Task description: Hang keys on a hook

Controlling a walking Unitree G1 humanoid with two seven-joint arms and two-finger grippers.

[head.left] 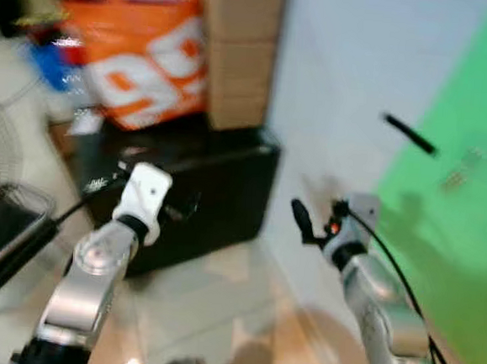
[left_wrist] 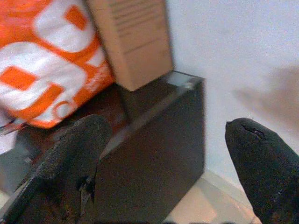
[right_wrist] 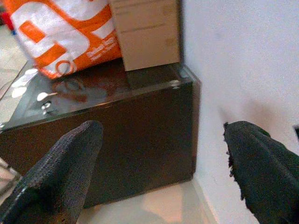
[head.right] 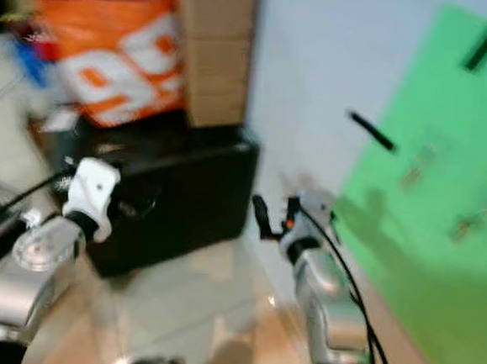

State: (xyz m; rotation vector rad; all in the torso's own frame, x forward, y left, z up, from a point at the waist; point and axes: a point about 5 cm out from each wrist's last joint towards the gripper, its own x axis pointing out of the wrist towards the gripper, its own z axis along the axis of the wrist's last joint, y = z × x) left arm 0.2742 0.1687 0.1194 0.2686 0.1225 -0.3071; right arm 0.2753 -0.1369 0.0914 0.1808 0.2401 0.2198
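Left wrist view has the left gripper (left_wrist: 163, 163) spread wide with nothing between its fingers, facing a dark cabinet (left_wrist: 154, 154); the right gripper (right_wrist: 163, 163) is equally wide and empty. Head views are blurred, probably from walking, both arms raised ahead. Keys (head.right: 418, 166) seem already hung on the green board (head.right: 427, 213) beside a black hook (head.right: 371, 130), though blur leaves that uncertain

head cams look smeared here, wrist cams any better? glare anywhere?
Left eye and right eye views: motion-blurred throughout; the orange bag, black hook and green panel have soft edges. Left wrist view: sharper, the cardboard box shows faint print, the near fingers are soft. Right wrist view: sharpest, with glare patches on the glossy black cabinet top, which mirrors the bag.
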